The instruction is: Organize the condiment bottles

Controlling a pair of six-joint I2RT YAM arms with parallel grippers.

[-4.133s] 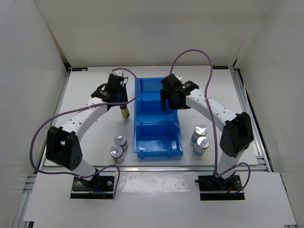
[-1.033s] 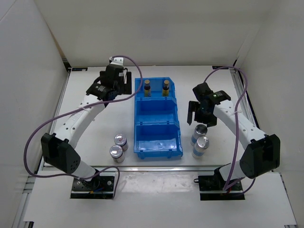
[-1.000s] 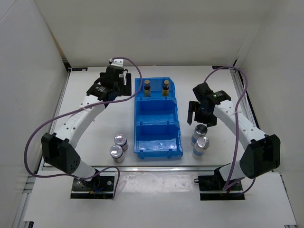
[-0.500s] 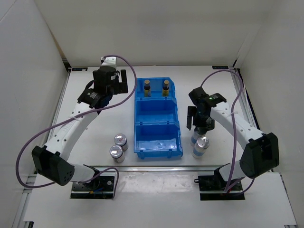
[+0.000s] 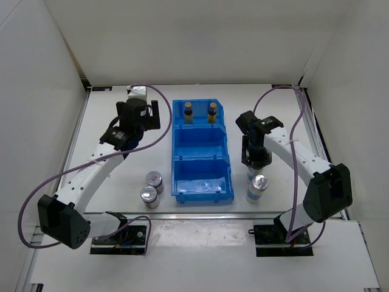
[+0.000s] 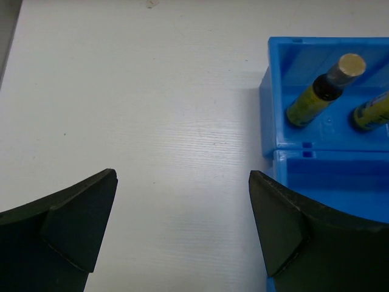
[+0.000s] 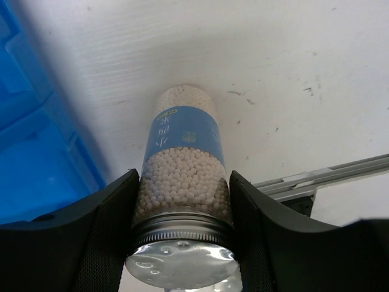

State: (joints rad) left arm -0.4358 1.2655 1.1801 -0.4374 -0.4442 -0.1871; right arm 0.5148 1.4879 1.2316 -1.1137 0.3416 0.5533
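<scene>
Blue plastic forms the three-compartment bin (image 5: pixel 174 159) at the middle of the white table (image 5: pixel 115 173), and its far compartment holds two slim dark-brown bottles with yellow labels (image 5: pixel 188 112), standing side by side with pale caps up. The left gripper (image 6: pixel 182 225) is spread wide and holds nothing; it hangs over bare table just left of the bin's far compartment, and the left wrist view shows the nearer brown bottle past the bin's wall, apart from either finger. The right gripper (image 5: pixel 254 153) is down on the right side of the bin, closed around a silver-lidded jar of small white beads with a blue label band (image 7: pixel 182 176). In the right wrist view both black fingers (image 7: pixel 106 225) press against the jar's sides just under the metal lid, and the jar stands upright with its base on the table, close beside the bin's right wall. A second silver-lidded blue-white jar (image 5: pixel 258 187) stands upright just nearer the arm bases than the gripped one; whether the two touch cannot be told from above. On the bin's left side, two shorter silver-lidded jars with red marks (image 5: pixel 155 180) stand close together on the table near the bin's near compartment, well apart from the left gripper.
</scene>
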